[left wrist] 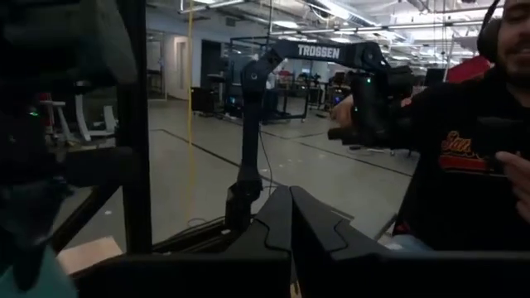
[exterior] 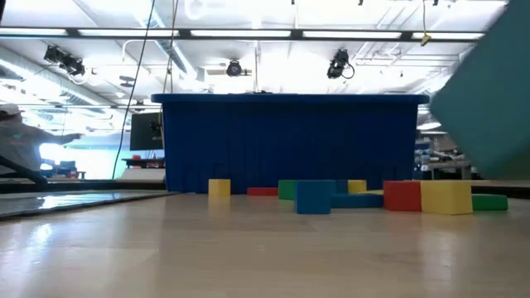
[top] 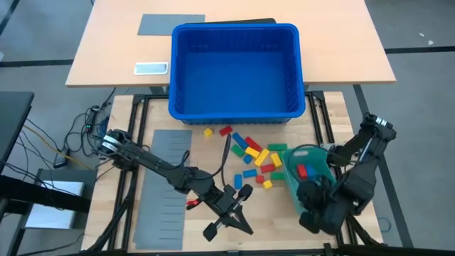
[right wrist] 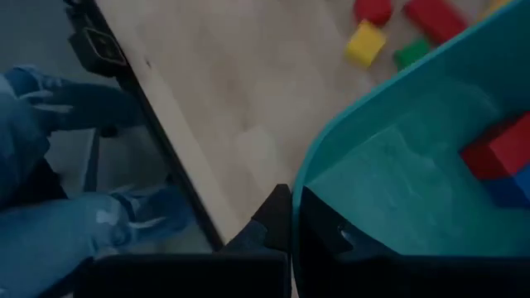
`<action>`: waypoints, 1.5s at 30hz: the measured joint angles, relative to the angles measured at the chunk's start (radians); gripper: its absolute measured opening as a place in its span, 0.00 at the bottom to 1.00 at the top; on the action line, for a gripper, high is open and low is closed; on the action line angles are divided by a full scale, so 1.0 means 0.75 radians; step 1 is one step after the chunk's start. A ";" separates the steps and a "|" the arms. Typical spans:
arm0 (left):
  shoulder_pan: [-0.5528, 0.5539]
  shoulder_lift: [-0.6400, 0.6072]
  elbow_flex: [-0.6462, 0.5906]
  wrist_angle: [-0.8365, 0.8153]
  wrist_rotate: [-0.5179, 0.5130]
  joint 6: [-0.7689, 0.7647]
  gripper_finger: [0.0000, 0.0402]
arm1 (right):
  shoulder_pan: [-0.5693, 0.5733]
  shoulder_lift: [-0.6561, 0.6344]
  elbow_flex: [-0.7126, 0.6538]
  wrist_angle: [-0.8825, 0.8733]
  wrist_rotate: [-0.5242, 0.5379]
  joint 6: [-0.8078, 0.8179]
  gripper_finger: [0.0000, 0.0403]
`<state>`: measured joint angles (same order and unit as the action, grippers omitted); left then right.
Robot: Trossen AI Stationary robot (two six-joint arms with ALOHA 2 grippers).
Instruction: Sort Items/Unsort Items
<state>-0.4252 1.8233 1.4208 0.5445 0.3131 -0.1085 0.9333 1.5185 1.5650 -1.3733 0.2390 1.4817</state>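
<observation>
Several small red, yellow, green and blue blocks lie loose on the wooden table, just in front of the blue bin; the low view shows them in a row. My right gripper is shut on a teal tray at the table's right. The tray carries a red block and a blue block. My left gripper hangs shut and empty over the table's near middle, and its wrist view looks out into the room. My right gripper pinches the teal tray's rim at its near end between the two fingers, which come from above and point steeply down. The tray is tilted, and in the low view its body hangs above the table top.
A flat grey slotted sheet lies on the table's left part, under my left arm. The blue bin stands at the far edge. A person sits past the near edge, with legs beside it. Bare wood shows between the blocks and the near edge.
</observation>
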 joint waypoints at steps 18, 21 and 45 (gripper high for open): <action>0.000 -0.001 0.000 -0.015 0.038 0.000 0.02 | 0.074 0.370 -0.002 0.285 -0.117 0.297 0.04; 0.005 -0.001 0.000 -0.029 0.036 0.002 0.02 | 0.080 0.394 -0.002 0.315 -0.117 0.297 0.07; 0.212 -0.143 0.001 -0.481 -0.002 0.139 0.02 | 0.048 0.377 0.200 -0.266 -0.080 0.741 0.40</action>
<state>-0.2662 1.7164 1.4216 0.1840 0.3119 -0.0043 0.9692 1.8011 1.7153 -1.5725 0.1791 2.0376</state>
